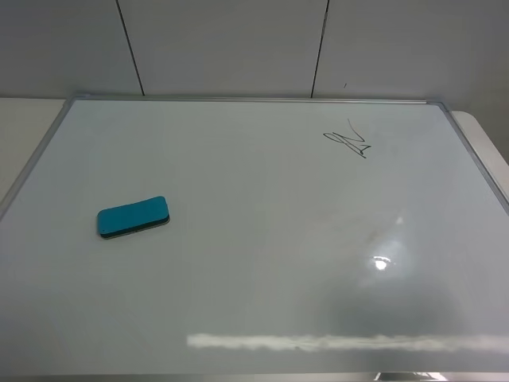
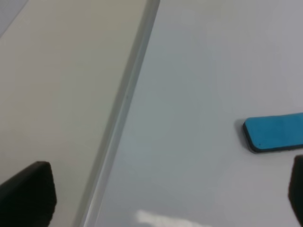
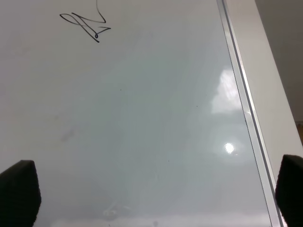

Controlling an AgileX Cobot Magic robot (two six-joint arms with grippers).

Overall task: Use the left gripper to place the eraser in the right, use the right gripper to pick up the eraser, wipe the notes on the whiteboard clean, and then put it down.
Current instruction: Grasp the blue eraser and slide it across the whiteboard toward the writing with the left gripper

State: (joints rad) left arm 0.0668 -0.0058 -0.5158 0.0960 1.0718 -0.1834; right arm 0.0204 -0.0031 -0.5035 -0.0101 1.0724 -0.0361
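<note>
Here, at the opening step of the task, the eraser (image 1: 134,216) is seen lying flat on the left part of the whiteboard (image 1: 254,270), teal face up and dark felt down, untouched by either arm. The notes (image 1: 348,142), a thin black zigzag, are found towards the far right of the board, well apart from the eraser. In the left wrist view the left gripper (image 2: 168,189) is shown held above the board's left frame, its fingers (image 2: 28,196) spread wide with nothing between them, the cream bench (image 2: 57,94) on one side and an end of the eraser near the other finger. The right gripper (image 3: 156,189) is likewise shown with fingers (image 3: 19,194) spread wide and empty, over the right part of the board near its frame. Neither arm is caught by the high camera.

The pick-up by the left gripper is judged to be the step in hand. For the next move, the left fingers would need to be carried over the eraser, set astride its narrow width, lowered and closed.

Counted: one eraser, one whiteboard, one scribble of notes, two grippers, two fingertips visible on each.
</note>
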